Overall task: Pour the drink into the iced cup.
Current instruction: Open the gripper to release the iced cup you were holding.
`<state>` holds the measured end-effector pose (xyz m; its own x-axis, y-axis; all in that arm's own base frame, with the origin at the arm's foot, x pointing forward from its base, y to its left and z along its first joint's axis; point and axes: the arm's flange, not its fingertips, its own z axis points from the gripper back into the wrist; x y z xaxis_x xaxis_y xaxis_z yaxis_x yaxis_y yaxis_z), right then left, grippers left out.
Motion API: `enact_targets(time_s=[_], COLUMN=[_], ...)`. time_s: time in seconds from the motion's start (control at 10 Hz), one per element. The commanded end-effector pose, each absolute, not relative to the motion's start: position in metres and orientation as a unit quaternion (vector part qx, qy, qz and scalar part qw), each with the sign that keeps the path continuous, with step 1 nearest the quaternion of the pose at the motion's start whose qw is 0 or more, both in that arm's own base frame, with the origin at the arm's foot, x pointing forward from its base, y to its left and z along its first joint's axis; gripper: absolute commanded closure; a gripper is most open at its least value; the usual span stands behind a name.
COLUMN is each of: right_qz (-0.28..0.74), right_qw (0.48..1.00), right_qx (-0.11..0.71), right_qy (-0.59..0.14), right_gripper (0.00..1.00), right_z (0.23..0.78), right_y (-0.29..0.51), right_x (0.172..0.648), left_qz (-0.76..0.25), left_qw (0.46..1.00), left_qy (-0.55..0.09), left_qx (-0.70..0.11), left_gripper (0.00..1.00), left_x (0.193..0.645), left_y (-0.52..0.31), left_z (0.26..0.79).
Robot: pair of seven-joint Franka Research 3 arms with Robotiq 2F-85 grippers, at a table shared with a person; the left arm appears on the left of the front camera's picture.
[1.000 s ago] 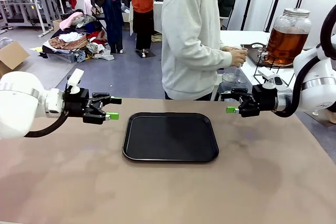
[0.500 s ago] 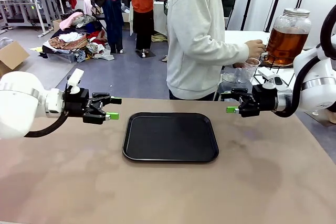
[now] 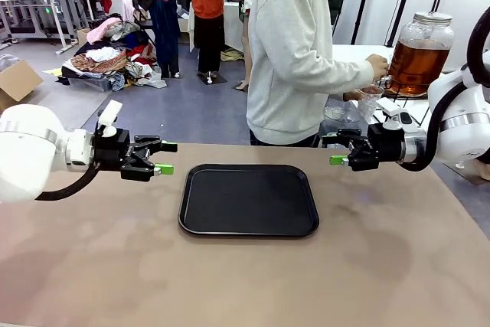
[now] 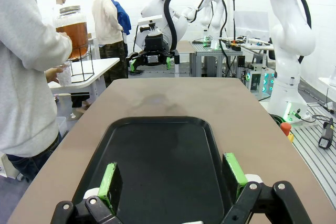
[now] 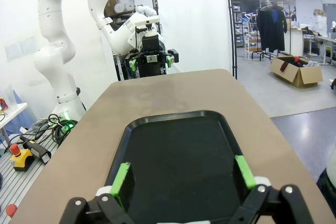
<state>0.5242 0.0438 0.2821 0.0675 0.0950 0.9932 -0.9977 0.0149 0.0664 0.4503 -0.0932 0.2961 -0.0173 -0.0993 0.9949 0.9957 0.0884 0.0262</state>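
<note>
You see the left pincer (image 3: 162,158) and right pincer (image 3: 335,150) both spread wide and empty, hovering over the tabletop (image 3: 245,273) on either side of the black tray (image 3: 249,199). The drink (image 3: 418,63) sits in its dispenser jar on a side table, where the person's hand (image 3: 377,66) holds a clear cup (image 3: 370,96) at its base.

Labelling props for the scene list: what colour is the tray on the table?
Black tray, plain; front view shows it best.
</note>
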Motion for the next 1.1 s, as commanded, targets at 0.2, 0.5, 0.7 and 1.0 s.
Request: enact_targets(time_s=[0.2, 0.5, 0.7, 1.0], right_qz=[0.503, 0.503, 0.503, 0.503], right_qw=[0.545, 0.545, 0.545, 0.545], right_qx=[0.487, 0.487, 0.487, 0.487], right_qy=[-0.461, -0.461, -0.461, -0.461], right_gripper=[0.00, 0.00, 0.00, 0.00], right_z=[0.2851, 0.2851, 0.2851, 0.2851], right_y=[0.0436, 0.0436, 0.0436, 0.0436], right_x=[0.5265, 0.5265, 0.5265, 0.5265], left_qz=[-0.508, -0.508, -0.508, -0.508], left_qw=[0.538, 0.538, 0.538, 0.538], left_qy=[-0.504, -0.504, -0.504, -0.504], left_qx=[-0.445, -0.445, -0.445, -0.445], left_gripper=[0.00, 0.00, 0.00, 0.00], left_x=[0.4498, 0.4498, 0.4498, 0.4498], left_y=[-0.0929, -0.0929, -0.0929, -0.0929], left_z=[0.2973, 0.2973, 0.2973, 0.2973])
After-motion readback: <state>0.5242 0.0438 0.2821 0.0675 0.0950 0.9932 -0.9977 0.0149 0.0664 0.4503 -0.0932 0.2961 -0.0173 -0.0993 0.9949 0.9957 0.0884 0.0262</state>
